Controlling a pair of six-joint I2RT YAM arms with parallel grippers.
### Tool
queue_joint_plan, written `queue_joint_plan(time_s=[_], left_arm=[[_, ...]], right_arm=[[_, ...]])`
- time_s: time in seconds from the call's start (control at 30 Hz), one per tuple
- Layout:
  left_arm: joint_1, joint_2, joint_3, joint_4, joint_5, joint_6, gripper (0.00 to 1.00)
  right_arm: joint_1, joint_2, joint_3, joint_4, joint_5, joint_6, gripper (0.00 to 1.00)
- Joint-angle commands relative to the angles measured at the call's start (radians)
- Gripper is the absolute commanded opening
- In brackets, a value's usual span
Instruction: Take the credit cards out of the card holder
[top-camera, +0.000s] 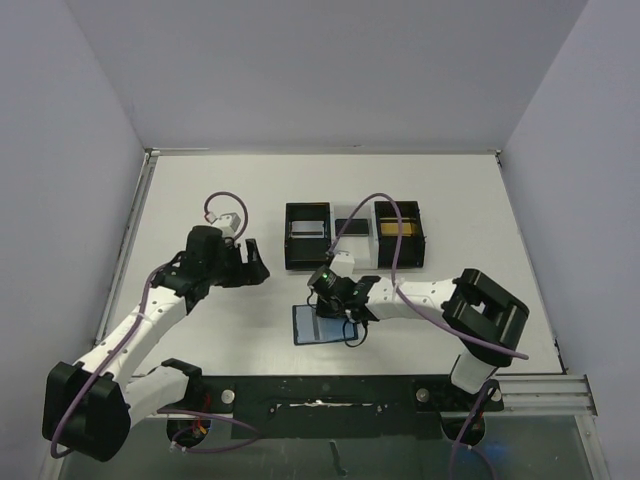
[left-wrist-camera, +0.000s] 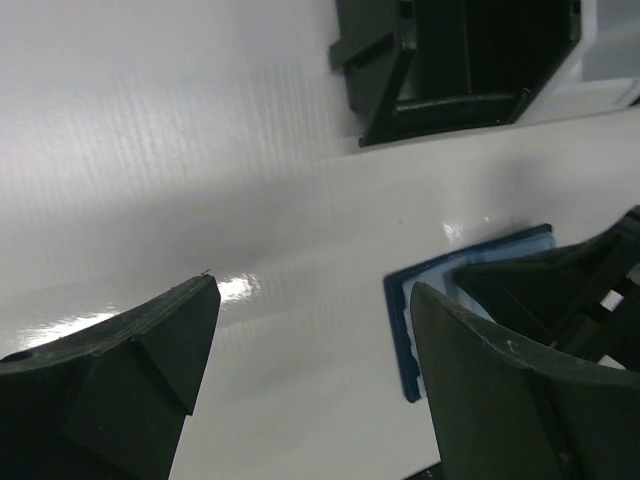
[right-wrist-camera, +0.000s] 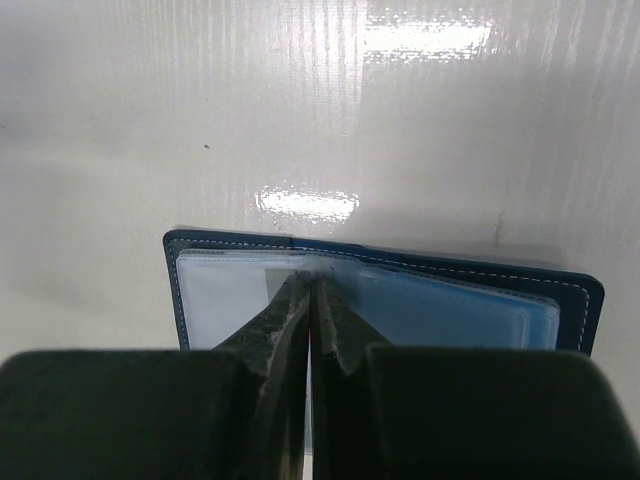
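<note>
- The right gripper (right-wrist-camera: 312, 290) is pressed fully shut. Its tips are down on the open holder (right-wrist-camera: 440, 305), right at the centre fold where the clear sleeves (right-wrist-camera: 230, 290) meet.
- It cannot be told whether a card edge sits between those tips. A greyish patch shows in the sleeve just beside them, but nothing is plainly pinched.
- The holder lies flat and spread on the surface (top-camera: 200, 190), directly beneath the right gripper, which hides part of it in the top view.
- The left gripper (left-wrist-camera: 310, 350) hangs wide open and empty, well apart from the holder and touching nothing. A blue corner of the holder shows past one of its fingers.
- Beyond the right gripper stand two black boxes (top-camera: 293, 250) joined by a white tray (top-camera: 345, 255).
- A grey card (top-camera: 308, 227) lies in one box and a gold card (top-camera: 398, 228) in the other. What looks like a dark card (top-camera: 352, 226) lies on the tray, so part of the job appears done.
- The step in hand looks like drawing a card out of its sleeve.
- To do it well, the pull should run along the pocket's opening, low and slow, not straight up. The light holder would likely rise with a tight card.
- The idle left gripper could pin the holder's free half flat.
- Before swinging toward the boxes, it is worth checking that a card has actually come away with the tips.
</note>
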Motion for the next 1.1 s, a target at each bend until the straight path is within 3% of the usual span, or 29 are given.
queue_joint_plan(time_s=[0.0, 0.17, 0.43, 0.53, 0.8, 1.07], left_arm=[[0.003, -0.030, -0.054, 0.140, 0.273, -0.138, 0.77], [-0.035, -0.040, -0.221, 0.389, 0.503, -0.326, 0.75], [-0.245, 0.051, -0.336, 0.610, 0.346, -0.497, 0.64], [-0.251, 0.066, -0.375, 0.662, 0.299, -0.541, 0.59], [-0.252, 0.150, -0.387, 0.722, 0.295, -0.555, 0.58], [-0.254, 0.180, -0.397, 0.785, 0.311, -0.578, 0.41]], right_arm=[[-0.060, -0.059, -0.132, 0.160, -0.126, 0.011, 0.00], [-0.085, -0.063, -0.223, 0.245, -0.142, 0.049, 0.00], [-0.094, -0.054, -0.298, 0.291, -0.144, 0.112, 0.00], [-0.094, -0.054, -0.285, 0.277, -0.136, 0.101, 0.00], [-0.090, -0.025, -0.248, 0.246, -0.142, 0.091, 0.00], [-0.092, -0.025, -0.255, 0.239, -0.143, 0.103, 0.00]])
